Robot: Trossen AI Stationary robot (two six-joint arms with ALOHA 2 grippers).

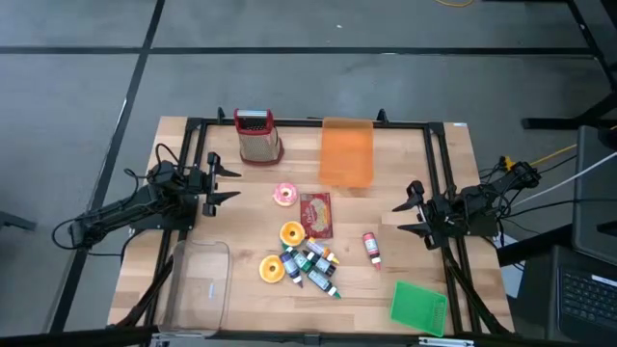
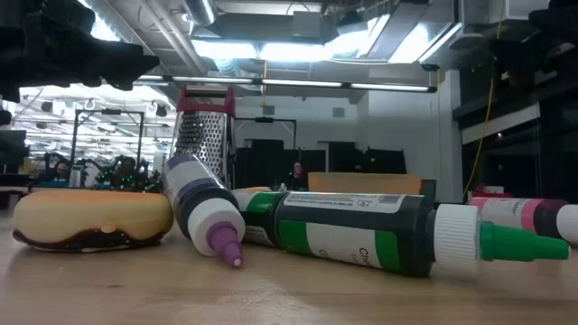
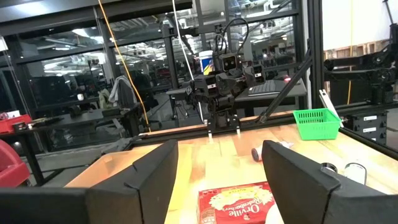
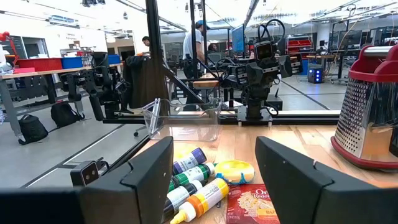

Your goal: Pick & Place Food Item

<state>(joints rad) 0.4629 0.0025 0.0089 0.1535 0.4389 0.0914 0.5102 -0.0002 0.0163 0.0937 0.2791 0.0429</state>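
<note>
L gripper (image 1: 234,183) sits at the table's left edge w/ jaws spread wide, nothing between them, touching nothing. In its wrist view the two dark fingers (image 3: 149,180) frame the popcorn packet (image 3: 237,202), which lies flat on the wood ahead of them, apart from both. R gripper (image 1: 403,214) mirrors it at the right edge: jaws also wide apart, empty, clear of everything. Its fingers (image 4: 152,171) look over the bottle cluster and the grater (image 4: 368,115).

Food items lie mid-table. Pink-iced donut (image 1: 284,195) is just left of the red popcorn packet (image 1: 316,214); two yellow-orange donuts sit below it, beside a heap of small colouring bottles (image 1: 313,264). One bottle w/ red cap (image 1: 371,248) lies alone, nearer the R gripper.

Surface: light wood table (image 1: 434,164) w/ black frame rails. Orange translucent tray (image 1: 346,150) at the far edge, red-topped grater (image 1: 257,135) left of it, clear plastic container (image 1: 201,281) near-left corner, green basket (image 1: 419,306) near-right corner.

Room: low view shows bottles lying on their sides up close, a green-labelled one (image 2: 361,232) and a purple-tipped one (image 2: 206,212), and a donut (image 2: 90,217) at left. Behind: open workshop, ceiling lights, benches; a person (image 4: 197,40) stands far off.
</note>
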